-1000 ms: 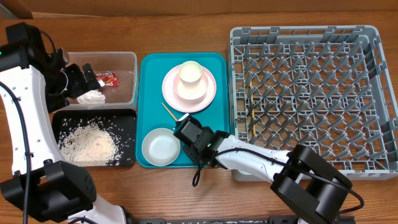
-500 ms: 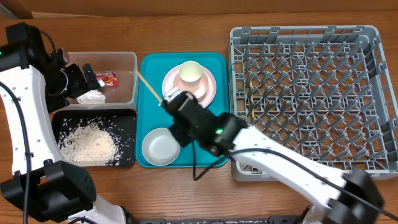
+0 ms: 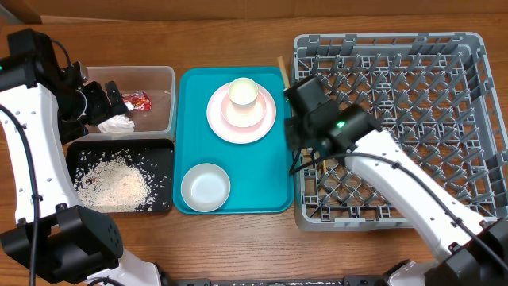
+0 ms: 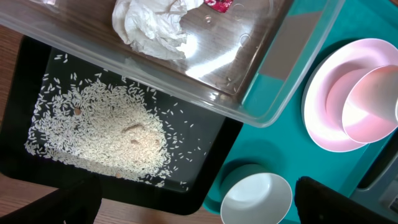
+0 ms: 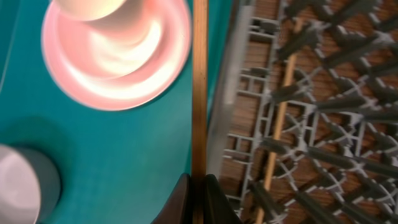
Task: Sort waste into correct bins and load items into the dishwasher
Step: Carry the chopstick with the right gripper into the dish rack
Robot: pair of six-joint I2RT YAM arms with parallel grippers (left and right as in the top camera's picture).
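one chopstick pinched over the rack's left rim

one chopstick (image 5: pixel 199 87) sits clamped between the shut fingers of the right gripper (image 5: pixel 198 186), hanging just over the left rim of the dish rack (image 3: pixel 389 38). its long axis runs straight out from the fingertips, along that rim, almost parallel to the second chopstick (image 5: pixel 278 124) lying inside the rack. the drop spot seems to lie a little further in, toward the rack's middle. the left gripper (image 3: pixel 101 102), jaws wide apart and empty, is far off the rack's left side; the right arm is nearer.
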